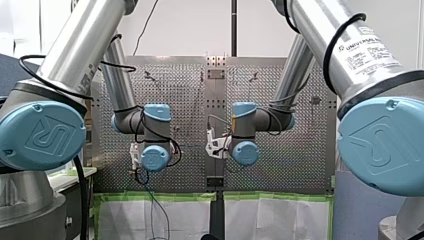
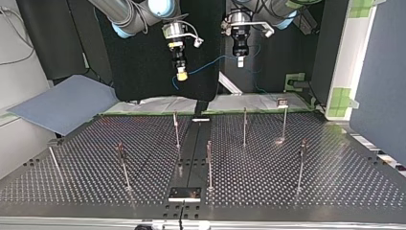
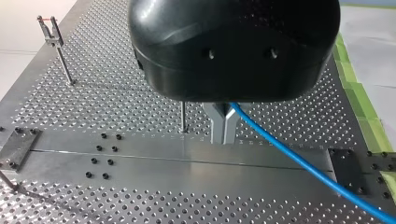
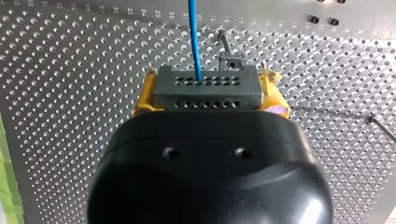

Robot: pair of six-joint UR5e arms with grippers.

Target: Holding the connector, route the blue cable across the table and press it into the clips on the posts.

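Blue cable, top view: hanging in a shallow line between my right gripper at the view's left and my left gripper at its right, both hovering well above the counter. The posts are standing bare below, no clip carrying any cable, so the routing is judged to be only beginning. Left wrist view: the metal fingers are pressing together on the cable, which is running out from between them as a thin, smooth, bright blue line, passing above the counter; one post is standing just beside them. Right wrist view: the yellow-padded fingers are clamping the connector, a grey block with rows of small holes, by its two ends. The cable is leaving the block's face and running straight ahead, looking fairly taut here. Front view: both grippers are hanging near the middle of the counter, the cable being too thin to follow. Next move, as a judgement: the work is calling for lowering the span onto the nearest clip, with the connector gripped firmly and the line tight enough to seat when pressed.
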